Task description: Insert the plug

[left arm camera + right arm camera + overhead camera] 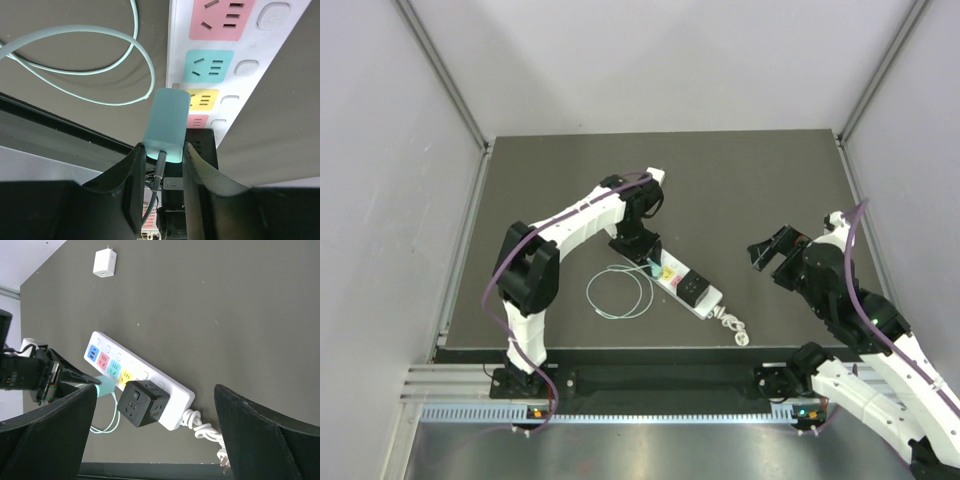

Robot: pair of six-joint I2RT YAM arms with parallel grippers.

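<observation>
The left gripper (163, 149) has its fingers clamped on the pale teal plastic plug (167, 122), gripping its rear end where the thin mint-green cable (152, 75) comes out. The plug's nose sits right at the edge of the long white power strip (179, 30), just beside the yellow socket (202, 100), and by the look of it it's not seated in any socket yet. So the pickup and the carry are done; lining up and pushing home are what's left. A black cube adapter (145, 402) already occupies the strip's end near its cord. Over on the right, the right gripper (767, 258) hangs above the dark table (770, 180), fingers wide apart, holding nothing, well clear of the strip.
</observation>
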